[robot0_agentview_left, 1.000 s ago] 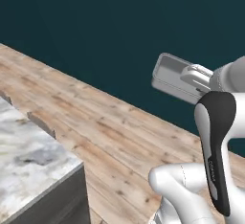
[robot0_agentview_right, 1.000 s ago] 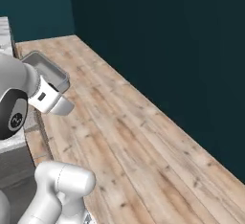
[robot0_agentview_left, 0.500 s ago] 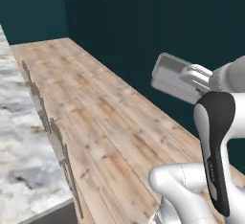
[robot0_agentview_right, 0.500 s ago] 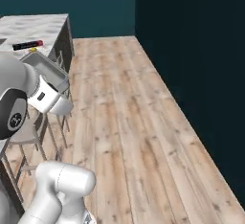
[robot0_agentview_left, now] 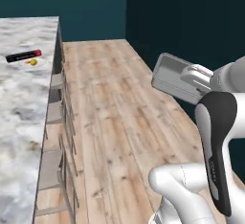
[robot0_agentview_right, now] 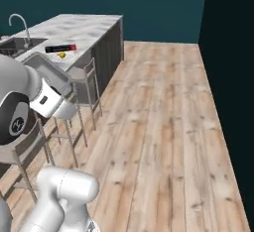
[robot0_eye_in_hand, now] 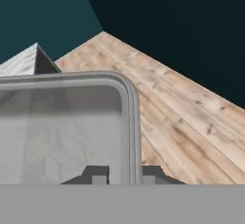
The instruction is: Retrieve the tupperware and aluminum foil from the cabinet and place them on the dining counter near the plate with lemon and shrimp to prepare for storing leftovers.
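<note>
My gripper (robot0_agentview_left: 190, 81) is shut on the rim of the clear tupperware (robot0_agentview_left: 173, 76), held in the air above the wooden floor. In the hand view the tupperware (robot0_eye_in_hand: 62, 122) spreads across the left, its right rim between my two fingertips (robot0_eye_in_hand: 96, 174). The dining counter (robot0_agentview_left: 19, 98) runs along the left. On its far part lies the black-and-red aluminum foil box (robot0_agentview_left: 23, 55), with the small plate (robot0_agentview_left: 33, 62) and its yellow piece just beside it. From the right base view the foil (robot0_agentview_right: 60, 48) and plate (robot0_agentview_right: 61, 55) sit beyond the tupperware (robot0_agentview_right: 45, 69).
Grey stools (robot0_agentview_left: 56, 122) line the counter's floor side, also seen as stools (robot0_agentview_right: 83, 85) from the right. A dark inset sink (robot0_agentview_right: 15, 43) and curved tap (robot0_agentview_right: 18, 23) are on the counter's far side. Dark teal walls bound the wooden floor (robot0_agentview_right: 163, 127).
The base has turned, so both base views swung: the dining counter with foil, plate, sink and stools has come into view. The tupperware stays in my gripper in the same pose.
</note>
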